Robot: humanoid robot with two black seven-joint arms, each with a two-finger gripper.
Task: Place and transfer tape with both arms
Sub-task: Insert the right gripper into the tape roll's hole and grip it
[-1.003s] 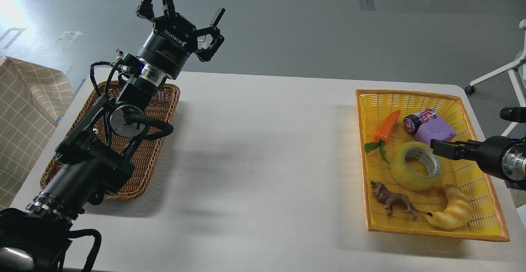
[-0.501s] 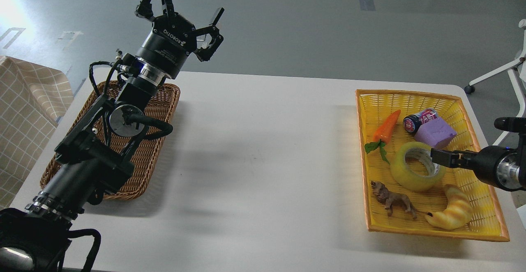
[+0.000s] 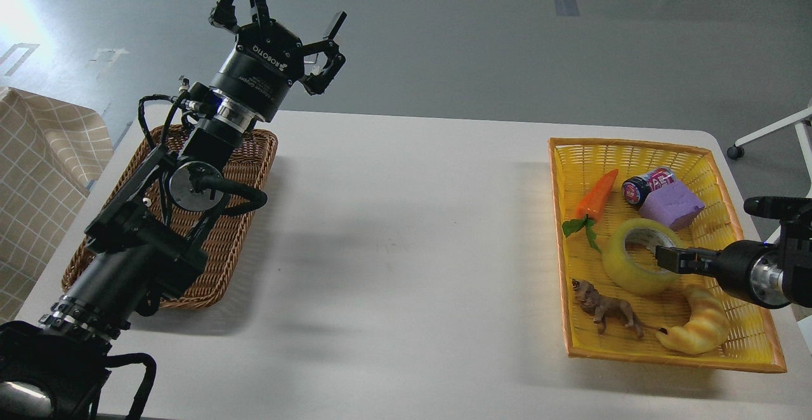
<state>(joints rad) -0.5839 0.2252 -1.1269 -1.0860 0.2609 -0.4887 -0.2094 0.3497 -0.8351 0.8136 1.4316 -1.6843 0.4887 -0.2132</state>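
Note:
The tape (image 3: 618, 266), a yellow translucent roll with a grey-white core, lies flat in the yellow basket (image 3: 628, 146) at the right of the table. My right gripper (image 3: 665, 259) comes in low from the right edge, and its dark tip is at the roll's right rim, over the core opening. I cannot tell its fingers apart, or whether they touch the roll. My left gripper (image 3: 285, 19) is raised high above the brown wicker basket (image 3: 236, 229) at the left, with its fingers spread open and empty.
The yellow basket also holds a toy carrot (image 3: 596, 195), a small can (image 3: 647, 185), a purple block (image 3: 674, 204), a toy lion (image 3: 606, 309) and a croissant toy (image 3: 698, 328). A checked cloth (image 3: 38, 172) hangs at the far left.
My right gripper has moved down and a little left, from above the tape's far right rim to its core opening. The left arm has not moved.

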